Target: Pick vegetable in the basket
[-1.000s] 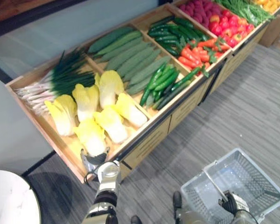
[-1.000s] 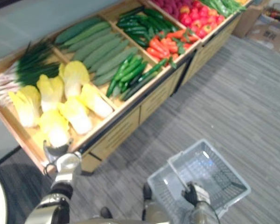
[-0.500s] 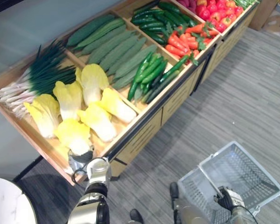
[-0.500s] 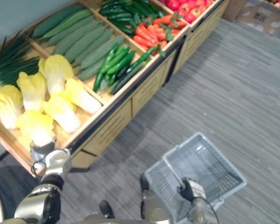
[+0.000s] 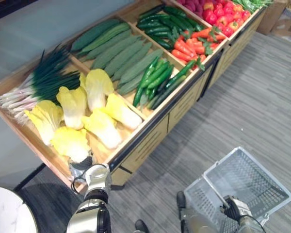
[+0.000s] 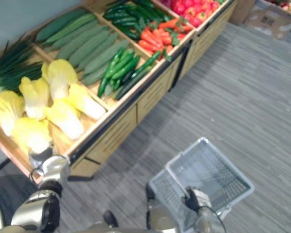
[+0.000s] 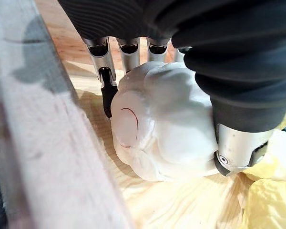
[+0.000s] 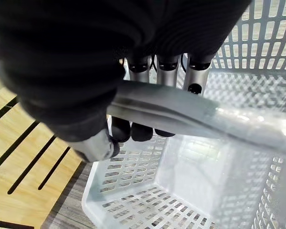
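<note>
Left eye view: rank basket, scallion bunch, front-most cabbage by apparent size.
1. basket, though it sits nearer the camera, so the lead is unsure.
2. scallion bunch.
3. front-most cabbage, gripped by the left hand.

A slanted wooden produce stand (image 5: 150, 141) stands on the grey striped floor (image 5: 252, 107), its compartments holding scallions (image 5: 43, 82), pale ridged gourds (image 5: 119, 53), green peppers (image 5: 155, 80), dark cucumbers (image 5: 157, 22), carrots (image 5: 189, 46) and red fruit (image 5: 223, 12). A round white tabletop (image 5: 9, 211) sits near the stand's near corner, and a cardboard box (image 6: 266, 17) lies past the far end.
</note>
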Motion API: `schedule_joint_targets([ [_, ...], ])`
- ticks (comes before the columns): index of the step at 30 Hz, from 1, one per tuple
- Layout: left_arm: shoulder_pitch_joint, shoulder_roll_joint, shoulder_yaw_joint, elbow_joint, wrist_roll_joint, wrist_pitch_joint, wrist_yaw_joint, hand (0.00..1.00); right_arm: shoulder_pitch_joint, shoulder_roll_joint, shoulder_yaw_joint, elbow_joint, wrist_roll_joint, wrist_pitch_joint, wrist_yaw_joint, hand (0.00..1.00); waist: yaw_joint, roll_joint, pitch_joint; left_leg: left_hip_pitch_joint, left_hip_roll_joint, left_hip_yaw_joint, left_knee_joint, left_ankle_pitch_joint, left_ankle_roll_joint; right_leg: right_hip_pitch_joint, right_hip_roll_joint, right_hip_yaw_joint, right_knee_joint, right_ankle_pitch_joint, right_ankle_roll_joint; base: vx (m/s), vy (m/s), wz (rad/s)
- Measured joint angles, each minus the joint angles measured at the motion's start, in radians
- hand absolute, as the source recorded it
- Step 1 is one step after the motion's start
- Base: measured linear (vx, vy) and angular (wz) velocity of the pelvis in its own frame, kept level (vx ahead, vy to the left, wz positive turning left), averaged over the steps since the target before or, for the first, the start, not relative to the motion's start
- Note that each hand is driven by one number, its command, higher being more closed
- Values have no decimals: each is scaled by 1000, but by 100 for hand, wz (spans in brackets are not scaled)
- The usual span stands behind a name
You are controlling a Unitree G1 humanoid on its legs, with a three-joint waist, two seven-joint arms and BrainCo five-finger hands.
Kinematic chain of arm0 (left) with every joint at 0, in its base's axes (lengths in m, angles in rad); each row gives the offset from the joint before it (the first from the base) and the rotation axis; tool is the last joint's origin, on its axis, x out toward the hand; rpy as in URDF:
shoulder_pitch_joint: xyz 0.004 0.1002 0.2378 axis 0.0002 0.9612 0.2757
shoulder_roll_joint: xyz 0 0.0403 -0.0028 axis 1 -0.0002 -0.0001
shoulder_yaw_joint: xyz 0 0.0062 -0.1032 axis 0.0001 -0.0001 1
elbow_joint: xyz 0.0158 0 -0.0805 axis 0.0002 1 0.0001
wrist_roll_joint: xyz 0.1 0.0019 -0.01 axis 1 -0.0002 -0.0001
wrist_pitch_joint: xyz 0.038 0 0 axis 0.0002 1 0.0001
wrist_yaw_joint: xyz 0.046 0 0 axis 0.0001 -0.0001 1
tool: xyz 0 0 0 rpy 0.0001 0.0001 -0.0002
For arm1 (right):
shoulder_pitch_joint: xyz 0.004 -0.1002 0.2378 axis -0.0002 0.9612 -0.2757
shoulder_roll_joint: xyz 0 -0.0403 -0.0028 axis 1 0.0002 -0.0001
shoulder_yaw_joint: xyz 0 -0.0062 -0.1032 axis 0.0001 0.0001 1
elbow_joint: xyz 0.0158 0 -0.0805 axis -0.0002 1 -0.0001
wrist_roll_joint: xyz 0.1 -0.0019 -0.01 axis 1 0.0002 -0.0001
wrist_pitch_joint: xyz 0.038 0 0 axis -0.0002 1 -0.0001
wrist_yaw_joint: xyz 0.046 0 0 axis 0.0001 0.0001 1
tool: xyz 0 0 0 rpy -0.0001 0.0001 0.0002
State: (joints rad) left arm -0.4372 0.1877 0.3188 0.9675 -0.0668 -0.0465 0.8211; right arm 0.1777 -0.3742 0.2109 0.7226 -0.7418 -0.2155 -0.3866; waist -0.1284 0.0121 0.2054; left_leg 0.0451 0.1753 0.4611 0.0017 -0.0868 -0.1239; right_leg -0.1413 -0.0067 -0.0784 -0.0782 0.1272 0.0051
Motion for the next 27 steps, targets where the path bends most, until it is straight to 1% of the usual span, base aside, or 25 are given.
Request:
schedule_joint_targets([
  [2, 14, -24, -17, -27, -3, 0, -14, 100, 1, 1, -1, 2, 0, 9, 1, 100, 1, 0, 0, 6, -4, -10, -1, 0, 0, 16, -6, -10, -9, 3, 4, 8, 24, 20],
  [4, 52, -56, -60, -100, 0, -1, -32, 100, 1, 9, -13, 2, -1, 31, 2, 100, 2, 1, -1, 14, -11, -20, -1, -1, 2, 33, -14, -21, -11, 4, 6, 8, 34, 19],
  [6, 79, -76, -85, -165, 1, -1, -42, 100, 1, 25, -30, 3, -1, 39, 2, 100, 3, 1, -1, 11, -16, -33, -1, -1, 3, 36, -20, -30, -12, 5, 7, 0, 30, 16],
  [9, 124, -111, -109, -250, 6, -1, -41, 100, 1, 42, -48, 3, -3, 47, 2, 100, 7, 2, -2, 13, -19, -40, 1, -1, 3, 43, -25, -37, -13, 5, 7, -2, 12, 8],
  [11, 140, -127, -126, -283, 22, 0, -41, 100, 3, 42, -49, 4, -4, 57, 2, 100, 19, 6, -4, 12, -20, -44, 2, 0, 4, 44, -26, -41, -11, 5, 8, -11, -4, 5],
  [12, 153, -137, -129, -307, 45, 1, -41, 100, 3, 42, -51, 4, -4, 61, 2, 100, 22, 9, -6, 12, -20, -47, 2, 0, 4, 45, -26, -43, -11, 5, 8, -14, -15, 10],
  [15, 195, -166, -147, -396, 61, 1, -42, 100, 3, 42, -61, 7, -5, 66, 3, 100, 25, 16, -11, 13, -20, -64, 4, 1, 6, 56, -26, -58, -12, 5, 7, -18, -13, 14],
  [16, 212, -173, -148, -434, 87, 1, -41, 100, 3, 44, -69, 9, -6, 66, 4, 100, 26, 17, -12, 12, -19, -65, 6, 1, 6, 59, -26, -59, -12, 5, 7, -38, -11, 5],
  [20, 239, -188, -146, -529, 91, 1, -41, 100, 3, 49, -94, 9, -7, 73, 4, 100, 26, 20, -18, 11, -18, -68, 8, 3, 8, 59, -27, -60, -10, 5, 8, -17, -6, 1],
  [23, 251, -194, -143, -595, 92, 2, -38, 100, 22, 67, -117, 10, -12, 80, 10, 100, 26, 22, -42, 9, -18, -82, 8, 3, 9, 60, -27, -70, -10, 4, 8, 5, -11, 10],
  [25, 257, -198, -118, -657, 129, 3, -34, 100, 26, 74, -133, 23, -27, 81, 25, 100, 26, 19, -58, 9, -18, -88, 8, 4, 10, 62, -28, -77, -10, 4, 8, 12, 1, 8],
  [26, 258, -198, -112, -669, 129, 3, -31, 100, 27, 76, -136, 26, -31, 81, 26, 100, 26, 19, -62, 9, -19, -89, 8, 4, 10, 62, -28, -77, -10, 4, 8, 0, 0, 0],
  [27, 264, -199, -98, -704, 131, 5, -15, 100, 30, 77, -137, 32, -39, 81, 27, 100, 26, 19, -74, 9, -20, -89, 7, 4, 10, 62, -28, -77, -10, 4, 8, 0, 0, 0],
])
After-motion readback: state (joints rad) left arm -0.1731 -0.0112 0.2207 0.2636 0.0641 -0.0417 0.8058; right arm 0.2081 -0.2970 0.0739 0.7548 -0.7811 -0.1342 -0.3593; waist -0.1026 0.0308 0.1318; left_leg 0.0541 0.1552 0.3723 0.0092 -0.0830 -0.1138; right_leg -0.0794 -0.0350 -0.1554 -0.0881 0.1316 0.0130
